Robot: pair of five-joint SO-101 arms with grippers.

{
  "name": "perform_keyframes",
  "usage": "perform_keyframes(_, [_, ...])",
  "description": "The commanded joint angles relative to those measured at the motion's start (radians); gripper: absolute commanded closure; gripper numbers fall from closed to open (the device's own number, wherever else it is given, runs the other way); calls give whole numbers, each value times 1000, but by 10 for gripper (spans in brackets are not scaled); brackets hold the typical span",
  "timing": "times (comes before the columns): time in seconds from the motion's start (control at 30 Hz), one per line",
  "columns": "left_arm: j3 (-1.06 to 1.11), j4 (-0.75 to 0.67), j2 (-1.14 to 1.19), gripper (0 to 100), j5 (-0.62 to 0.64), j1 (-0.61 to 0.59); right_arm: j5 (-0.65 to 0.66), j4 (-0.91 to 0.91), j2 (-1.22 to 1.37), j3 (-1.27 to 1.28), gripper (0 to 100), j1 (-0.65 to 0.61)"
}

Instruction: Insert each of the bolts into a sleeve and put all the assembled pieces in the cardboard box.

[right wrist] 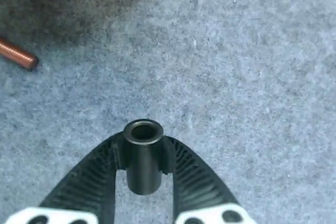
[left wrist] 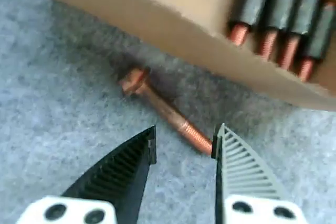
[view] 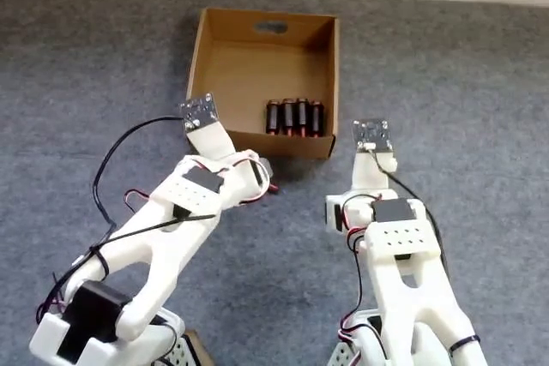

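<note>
Cardboard box (view: 257, 75) sits open at the far middle of the grey, carpet-like table (view: 446, 83), with both arms in front of its near wall. The left arm (view: 171, 229) angles in from the near left corner, and the right arm (view: 403, 246) stands straighter on the right, its wrist just off the box's near right corner. Four assembled pieces (view: 294, 117) lie side by side inside the box against the near wall, dark sleeves with copper ends showing in the left wrist view (left wrist: 283, 9). The left gripper (left wrist: 186, 129) hangs over the table just outside that wall with its fingers spread apart, holding nothing. A loose copper bolt (left wrist: 163, 108) lies flat on the table beside the box, its head toward the wall and its threaded end between the two fingertips, just beside the white one. The right gripper (right wrist: 143, 145) has its fingers closed on a black sleeve (right wrist: 143, 169), held above the table with its open end showing past the fingertips
</note>
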Motion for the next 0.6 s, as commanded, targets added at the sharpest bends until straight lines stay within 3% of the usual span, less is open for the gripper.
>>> perform_keyframes(0.0, [-30, -43, 39, 818, 6, -18, -3, -15, -8, -5, 992, 12])
perform_keyframes(0.2, [-127, -40, 205, 819, 6, -18, -3, -15, -8, -5, 992, 12])
perform_keyframes(0.43, [-142, -40, 231, 819, 3, -36, -3, -39, -8, -2, 992, 12])
perform_keyframes(0.57, [-134, -38, 231, 915, -84, -47, -3, -51, -7, -1, 992, 13])
